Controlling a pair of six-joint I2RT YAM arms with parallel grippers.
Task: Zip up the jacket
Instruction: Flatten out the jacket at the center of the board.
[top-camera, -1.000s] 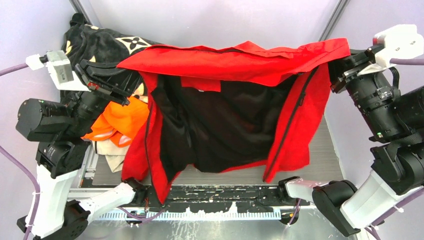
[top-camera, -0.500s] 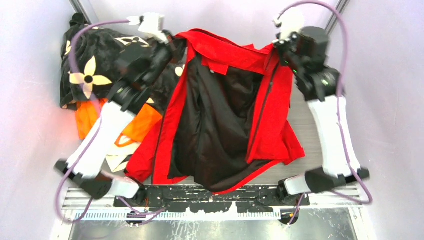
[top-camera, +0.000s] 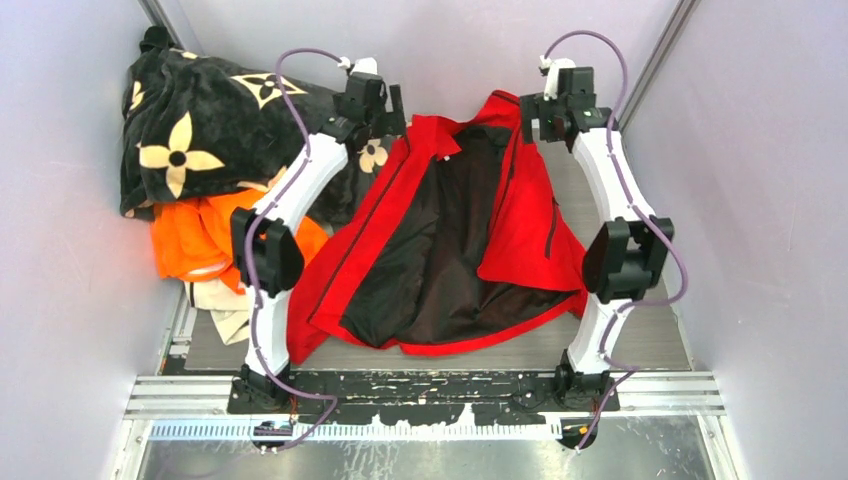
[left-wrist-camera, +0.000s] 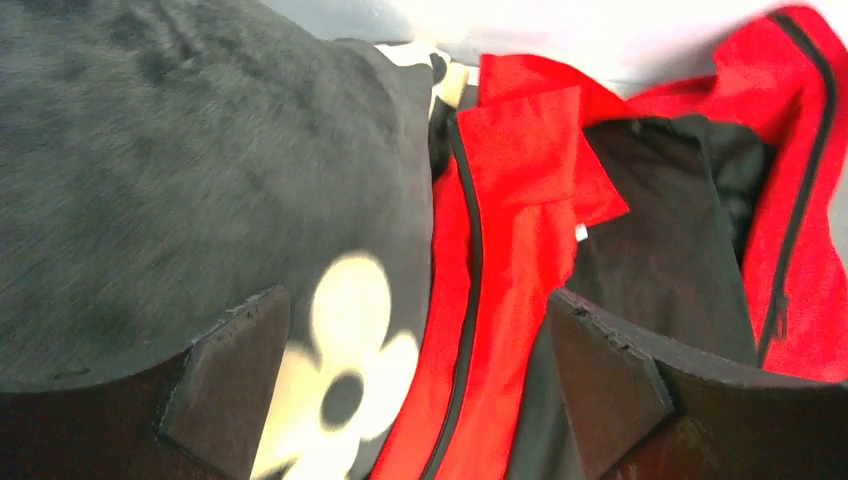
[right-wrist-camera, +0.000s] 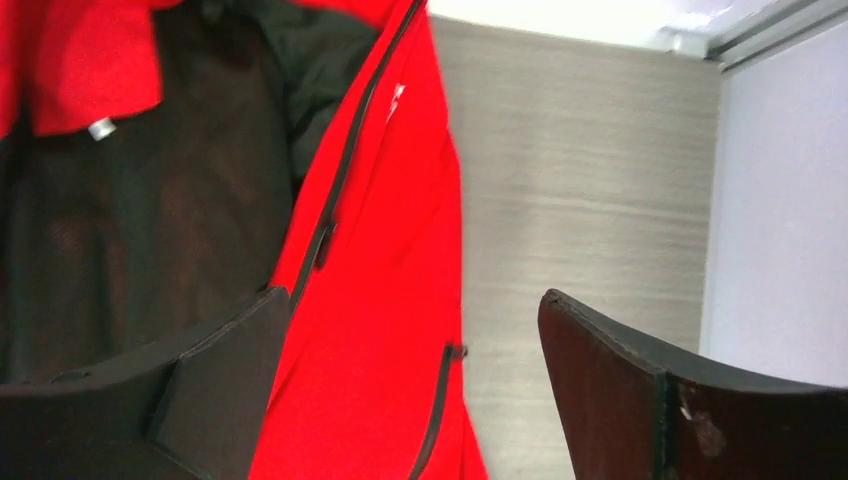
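Jacket lies lengthwise, collar far, hem near.

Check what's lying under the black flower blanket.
An orange garment sticks out from under the near edge of the blanket, with pale cloth at its near side. Anything further underneath is covered.

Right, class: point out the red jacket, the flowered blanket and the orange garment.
red jacket (top-camera: 522, 235), top view, red outer panel beside the pocket zip.
flowered blanket (top-camera: 215, 130), top view, dark plush between two flowers.
orange garment (top-camera: 195, 235), top view, bare orange cloth.
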